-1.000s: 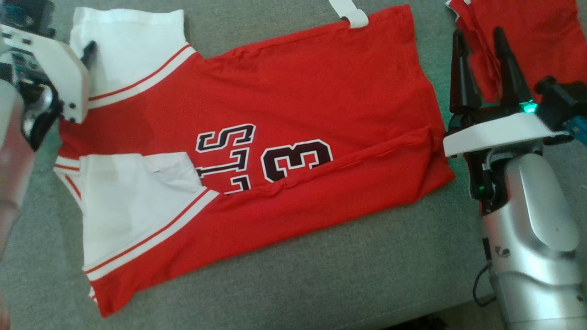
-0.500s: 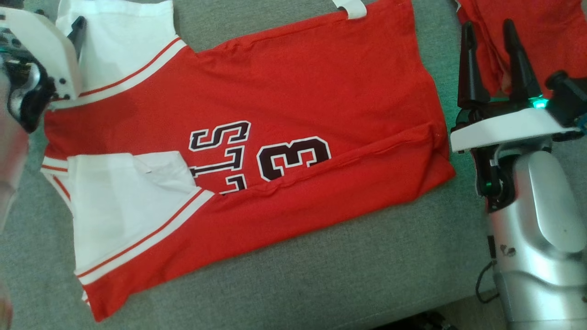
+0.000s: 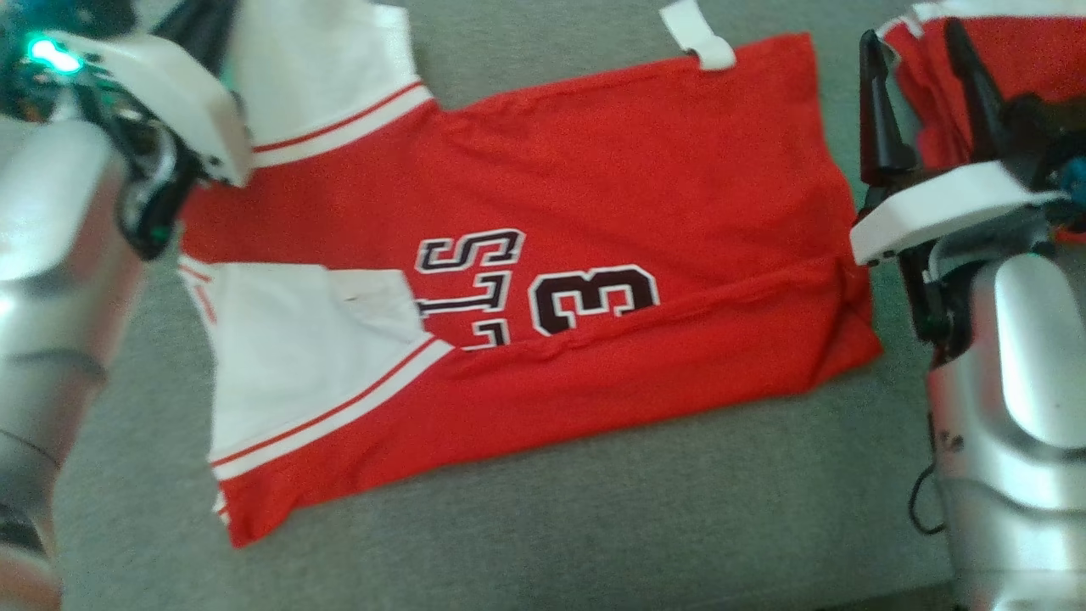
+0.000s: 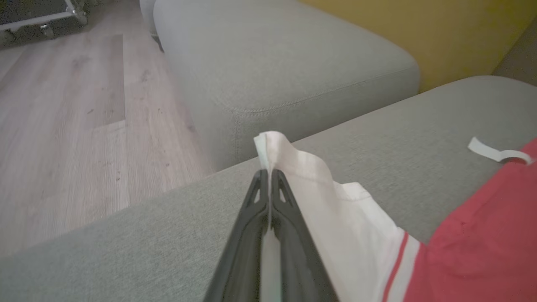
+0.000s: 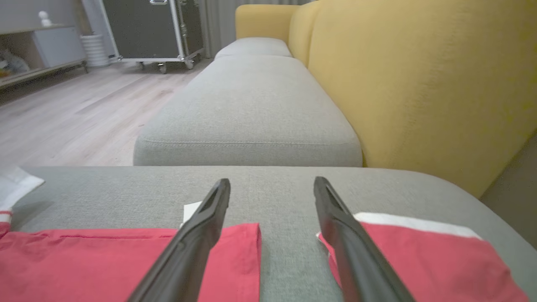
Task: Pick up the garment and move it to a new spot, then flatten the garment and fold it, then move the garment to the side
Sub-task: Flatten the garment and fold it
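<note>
The garment (image 3: pixel 594 195) is a red jersey with white sleeves and dark lettering, lying on the grey cushion (image 3: pixel 594 526) with its near side folded over. My left gripper (image 3: pixel 199 21) is at the garment's far left corner, shut on the edge of the white sleeve (image 4: pixel 302 167), which stands pinched up at the closed fingertips (image 4: pixel 268 172). My right gripper (image 3: pixel 920 85) stands open just past the garment's right edge. In the right wrist view its fingers (image 5: pixel 272 180) straddle a bare grey strip, with the garment (image 5: pixel 84 260) on the left side and nothing between them.
A second red cloth with a white border (image 3: pixel 1018 51) lies right of my right gripper. A loose white strip (image 3: pixel 696 34) lies at the garment's far edge. Beyond are another grey seat cushion (image 5: pixel 251 105), a yellow backrest (image 5: pixel 419 84), wooden floor (image 4: pixel 63 126) and a wheeled black case (image 5: pixel 147 29).
My left gripper has shut on the white sleeve's edge, having stood open before. The head camera has shifted, so the whole picture sits further right. The right gripper stays open.
</note>
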`<state>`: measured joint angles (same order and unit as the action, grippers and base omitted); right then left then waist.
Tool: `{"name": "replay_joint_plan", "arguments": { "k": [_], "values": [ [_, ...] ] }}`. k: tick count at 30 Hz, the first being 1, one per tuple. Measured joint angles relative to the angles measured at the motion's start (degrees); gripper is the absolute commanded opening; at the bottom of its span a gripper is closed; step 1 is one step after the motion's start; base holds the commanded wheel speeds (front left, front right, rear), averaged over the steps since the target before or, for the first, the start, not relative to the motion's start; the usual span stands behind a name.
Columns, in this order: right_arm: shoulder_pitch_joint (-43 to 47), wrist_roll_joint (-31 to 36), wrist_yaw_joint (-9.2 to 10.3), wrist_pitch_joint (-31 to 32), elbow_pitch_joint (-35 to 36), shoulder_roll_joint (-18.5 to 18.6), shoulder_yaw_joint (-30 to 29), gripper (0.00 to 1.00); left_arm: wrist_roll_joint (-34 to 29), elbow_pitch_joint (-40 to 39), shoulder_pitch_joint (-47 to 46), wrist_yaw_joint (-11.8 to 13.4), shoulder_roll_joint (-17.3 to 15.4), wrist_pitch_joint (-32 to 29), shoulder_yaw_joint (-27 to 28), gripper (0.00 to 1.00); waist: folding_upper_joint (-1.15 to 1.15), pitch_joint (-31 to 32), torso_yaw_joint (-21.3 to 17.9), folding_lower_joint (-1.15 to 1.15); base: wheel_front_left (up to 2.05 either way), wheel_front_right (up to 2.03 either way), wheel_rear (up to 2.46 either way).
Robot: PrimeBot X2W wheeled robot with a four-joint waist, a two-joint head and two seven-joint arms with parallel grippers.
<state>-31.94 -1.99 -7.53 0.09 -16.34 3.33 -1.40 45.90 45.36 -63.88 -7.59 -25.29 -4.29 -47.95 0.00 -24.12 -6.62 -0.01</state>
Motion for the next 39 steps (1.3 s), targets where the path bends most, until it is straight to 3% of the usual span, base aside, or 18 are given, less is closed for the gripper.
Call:
{"name": "replay_joint_plan", "arguments": {
  "k": [8,16,24,30,32,39],
  "values": [
    [-3.6,-0.5,0.00,6.6,-6.0,7.8,7.1,1.00,-0.3,-7.8,4.2,0.0,0.3,7.8,-7.1,0.00,0.00,3.7,7.0,0.00,0.00,0.00,0.00],
    [-9.0,-3.1,0.00,11.3,-22.2,13.3,7.6,1.00,-1.2,-15.5,6.8,0.1,-1.0,8.9,-10.0,0.00,0.00,5.7,12.7,0.00,0.00,0.00,0.00],
    [-13.6,0.0,0.00,13.0,-36.2,15.4,5.6,1.00,-1.5,-20.5,7.0,0.6,-1.1,7.9,-11.2,0.00,0.00,5.6,15.5,0.00,0.00,0.00,0.00],
    [-16.7,1.3,0.00,11.6,-41.5,15.3,5.9,1.00,-1.5,-21.9,7.1,1.3,-1.2,7.4,-11.3,0.00,0.00,4.5,15.6,0.01,0.00,0.00,0.00],
    [-18.0,1.3,0.00,11.2,-42.9,15.0,6.4,0.03,-1.5,-21.9,7.1,1.6,-1.3,7.4,-11.3,0.00,0.00,4.3,15.5,0.01,0.00,0.00,0.00],
    [-19.6,-1.1,0.00,6.8,-45.6,13.6,7.7,0.00,-1.0,-20.2,7.1,3.1,-1.6,7.5,-10.9,0.00,0.00,4.3,14.7,0.01,0.00,0.00,0.00]
  ]
}}
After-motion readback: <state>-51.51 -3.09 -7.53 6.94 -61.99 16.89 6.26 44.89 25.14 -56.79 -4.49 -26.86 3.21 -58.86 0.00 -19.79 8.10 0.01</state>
